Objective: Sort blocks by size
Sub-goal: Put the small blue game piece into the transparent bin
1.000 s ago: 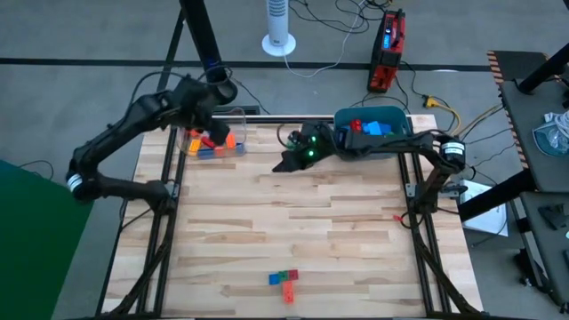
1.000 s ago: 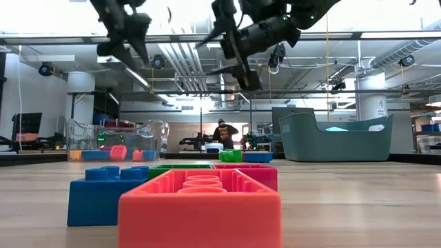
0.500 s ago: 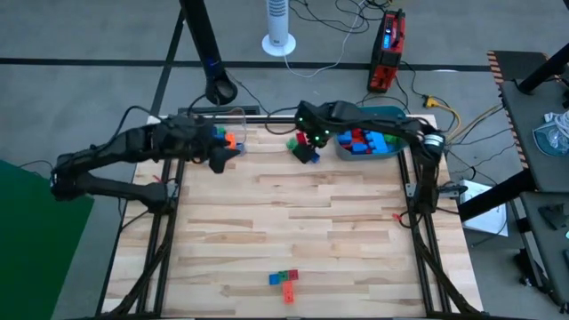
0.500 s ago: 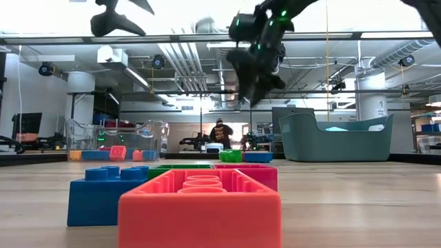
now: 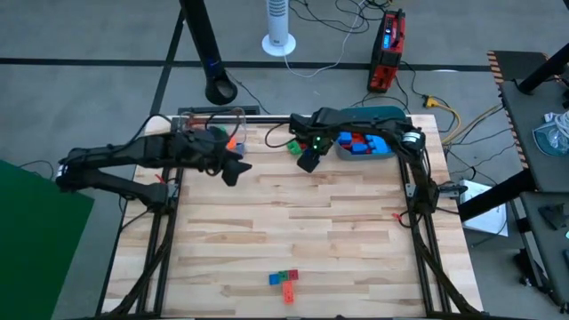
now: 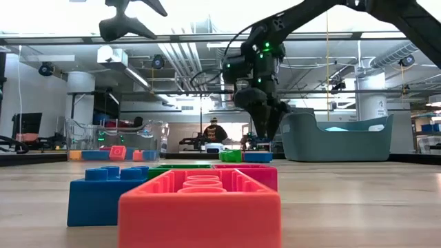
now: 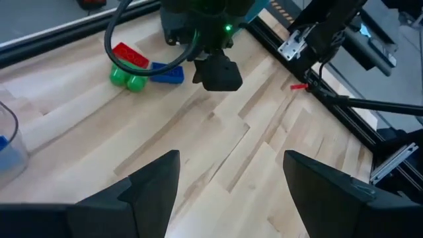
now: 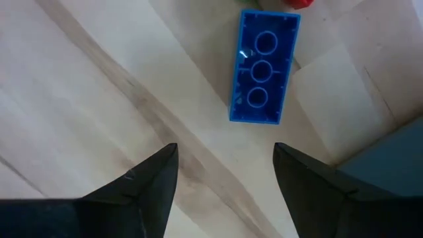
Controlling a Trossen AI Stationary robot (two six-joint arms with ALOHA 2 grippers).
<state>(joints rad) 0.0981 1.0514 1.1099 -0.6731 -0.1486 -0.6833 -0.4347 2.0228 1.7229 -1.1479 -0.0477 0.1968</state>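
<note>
At the table's far edge, between the clear box (image 5: 213, 132) and the teal tub (image 5: 369, 142), lie a red brick (image 7: 129, 55), a green brick (image 7: 125, 78) and a blue brick (image 8: 263, 66), which lies studs down. My right gripper (image 8: 225, 147) hangs open just above the table, fingers pointing down, a little short of the blue brick. My left gripper (image 5: 234, 171) is open and high over the table, near the clear box. Several more bricks (image 5: 284, 281) lie at the near edge. Both containers hold bricks.
The near-edge cluster shows an orange-red brick (image 6: 200, 207), a blue one (image 6: 103, 196), a green one (image 6: 176, 167) and a red one (image 6: 248, 172). Bare wood lies across the table's middle (image 5: 293, 222). A person stands far off in the room (image 6: 215, 132).
My left gripper has swung away from above the clear box toward the table's near edge and middle. My right gripper has turned from lying level to pointing down and has come down toward the blue brick.
</note>
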